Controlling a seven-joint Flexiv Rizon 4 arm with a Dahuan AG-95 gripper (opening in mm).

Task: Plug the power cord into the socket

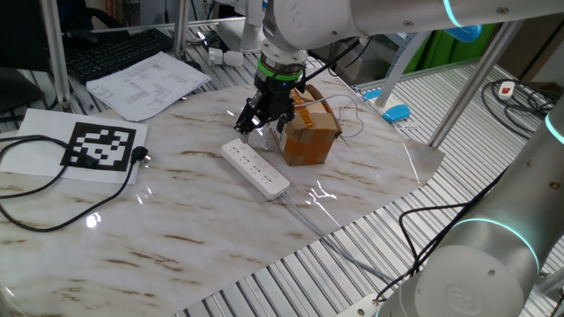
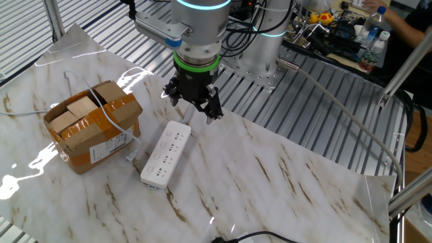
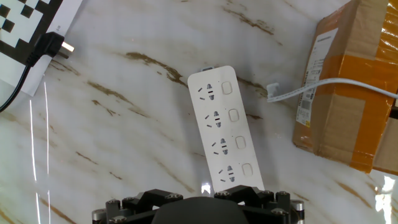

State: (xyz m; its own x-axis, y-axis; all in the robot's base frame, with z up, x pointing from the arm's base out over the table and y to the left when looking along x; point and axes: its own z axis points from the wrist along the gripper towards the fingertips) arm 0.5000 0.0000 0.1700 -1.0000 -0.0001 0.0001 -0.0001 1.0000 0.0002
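In one fixed view we see the end effector (image 1: pixel 262 121) pointing down with its jaws spread wide and holding nothing; it hangs above the far end of the socket (image 1: pixel 255 168), which lies flat near the middle of the bench (image 1: pixel 176 229), just beside a cardboard box (image 1: pixel 310 134); a black power cord (image 1: pixel 53 180) trails along the left edge. In the other fixed view the socket (image 2: pixel 166 154) lies between the box (image 2: pixel 91 126) and the end effector (image 2: pixel 194 102). In the hand view we see the socket (image 3: pixel 224 129) straight below, the cord's plug (image 3: pixel 52 45) at the upper left corner on a marker sheet (image 3: pixel 28 28), well apart.
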